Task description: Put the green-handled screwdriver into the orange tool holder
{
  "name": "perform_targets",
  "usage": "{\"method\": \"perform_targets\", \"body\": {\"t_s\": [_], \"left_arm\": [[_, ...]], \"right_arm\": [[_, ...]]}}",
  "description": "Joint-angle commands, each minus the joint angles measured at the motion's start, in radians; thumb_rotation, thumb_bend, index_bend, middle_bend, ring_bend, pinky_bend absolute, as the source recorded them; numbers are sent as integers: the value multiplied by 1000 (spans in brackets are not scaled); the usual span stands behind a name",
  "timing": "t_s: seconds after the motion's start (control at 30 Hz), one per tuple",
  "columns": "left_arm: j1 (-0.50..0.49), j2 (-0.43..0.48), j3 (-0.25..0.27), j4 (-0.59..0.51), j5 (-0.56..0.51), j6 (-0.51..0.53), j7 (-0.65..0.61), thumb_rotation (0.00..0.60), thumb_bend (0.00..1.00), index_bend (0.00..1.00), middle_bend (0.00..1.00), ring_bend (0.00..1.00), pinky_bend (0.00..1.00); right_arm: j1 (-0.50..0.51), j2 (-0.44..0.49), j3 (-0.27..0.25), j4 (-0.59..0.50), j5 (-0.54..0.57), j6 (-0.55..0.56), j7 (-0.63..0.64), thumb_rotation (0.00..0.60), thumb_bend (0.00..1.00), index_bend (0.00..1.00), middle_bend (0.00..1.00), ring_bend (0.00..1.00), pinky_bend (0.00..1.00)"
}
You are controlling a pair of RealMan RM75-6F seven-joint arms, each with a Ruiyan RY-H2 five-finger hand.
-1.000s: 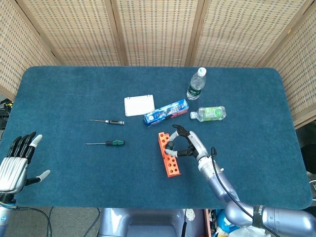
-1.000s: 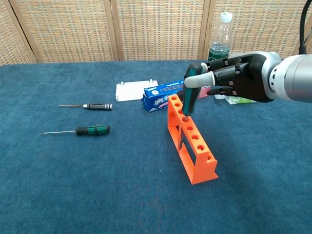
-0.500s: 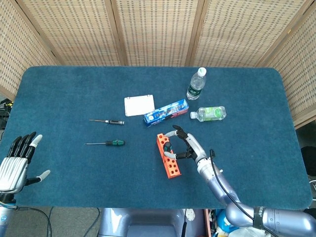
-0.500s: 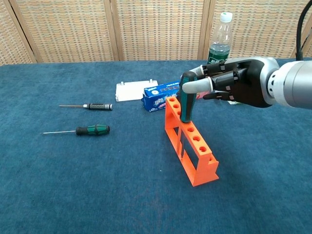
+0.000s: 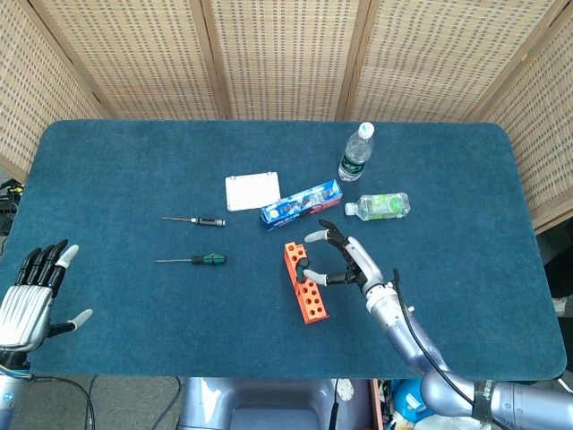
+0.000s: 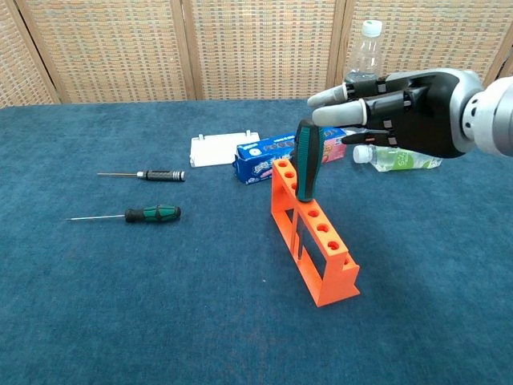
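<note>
screwdriver (image 6: 308, 159): green handle, standing upright in the middle hole of the holder, nothing gripping it
holder (image 6: 313, 235): orange, on the blue table (image 6: 160, 305)
right hand (image 6: 401, 111): fingers spread, empty, just beside the handle, not touching
left hand (image 5: 27, 296): fingers apart, empty, at the table's near left edge
other screwdrivers (image 6: 128, 214): two lying flat, well left of the holder
</note>
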Motion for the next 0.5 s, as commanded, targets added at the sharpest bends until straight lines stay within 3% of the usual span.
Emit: {"method": "perform_targets", "body": {"t_s": [0.03,0.3,0.5], "left_arm": [[0,-1,0,0,1,0,1,600,0,0,0,0,0],[1,-2,2,0,6,4,3,600,0,0,0,0,0],[0,-3,3,0,6,0,9,600,0,0,0,0,0]], "right_arm": [[-19,17,10,-8,-29,-22,34,600,195,300,0,0,0],[-75,64,16,-22,-147,-38,100,600,198,300,0,0,0],[-187,196,-20,-3,-324,21,106,600,200,300,0,0,0]]}}
